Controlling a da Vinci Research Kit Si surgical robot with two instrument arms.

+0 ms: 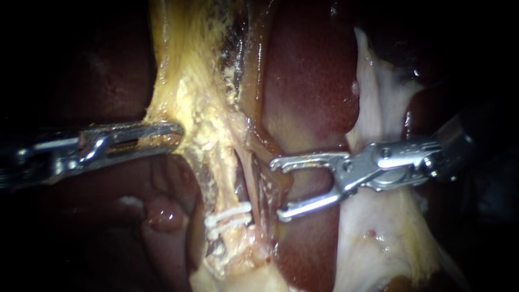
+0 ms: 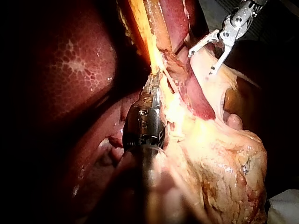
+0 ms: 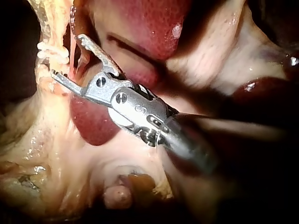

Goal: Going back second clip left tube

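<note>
Two white clips sit side by side across the left tube, low in the endoscope view. My right instrument comes in from the right with its jaws wide open and empty, their tips just right of the clips and apart from them. In the right wrist view those open jaws stand close beside the clips. My left instrument comes in from the left, with its jaws shut on the edge of the yellow tissue band above the clips. In the left wrist view it holds the same band.
Dark red liver lies behind the right instrument's jaws, which overlap its lower lobe. Pale, whitish tissue runs under the right instrument's wrist. A second tube lies between the clipped tube and the open jaws. A small pink nodule sits below the left instrument.
</note>
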